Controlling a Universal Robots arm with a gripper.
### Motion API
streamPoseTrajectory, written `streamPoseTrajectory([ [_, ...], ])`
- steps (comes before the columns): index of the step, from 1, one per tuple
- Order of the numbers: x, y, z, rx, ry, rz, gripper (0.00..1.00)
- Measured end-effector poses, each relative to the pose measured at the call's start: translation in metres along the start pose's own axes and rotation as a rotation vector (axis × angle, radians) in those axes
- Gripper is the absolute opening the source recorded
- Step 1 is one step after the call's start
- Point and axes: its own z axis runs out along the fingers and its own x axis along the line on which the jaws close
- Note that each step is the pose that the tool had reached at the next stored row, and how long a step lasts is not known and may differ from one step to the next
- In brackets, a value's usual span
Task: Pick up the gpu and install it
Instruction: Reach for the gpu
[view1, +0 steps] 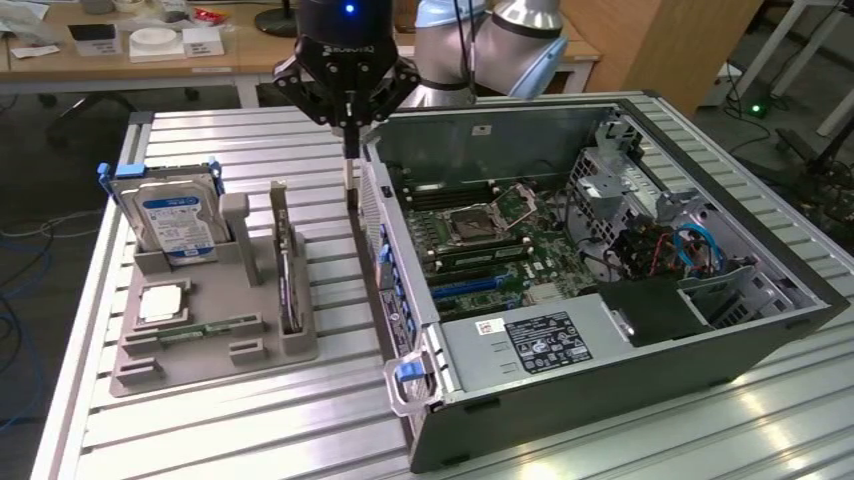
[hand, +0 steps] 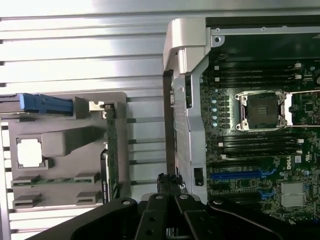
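The gripper (view1: 351, 140) is hanging clenched, empty, beside the computer case (view1: 601, 395); the gpu (view1: 284, 270) is standing edgewise in the grey tray (view1: 200, 352). A clean pick is likely requiring squaring over its top edge.

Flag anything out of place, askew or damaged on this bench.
Nothing stands out. The gpu stands on edge in the grey tray, the hard drive upright in its slot; the shut pincer hangs by the computer case wall.

Silver hard drive (view1: 171, 215) with blue label, grey holder tray (view1: 300, 342), dark gpu (view1: 284, 290), green motherboard (view1: 501, 250), ribbed silvery table (view1: 240, 425).
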Motion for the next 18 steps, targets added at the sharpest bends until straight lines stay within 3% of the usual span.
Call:
streamPoseTrajectory([
  [18,0.068,-0.0051,-0.0009,0.0,0.0,0.0,0.11],
])
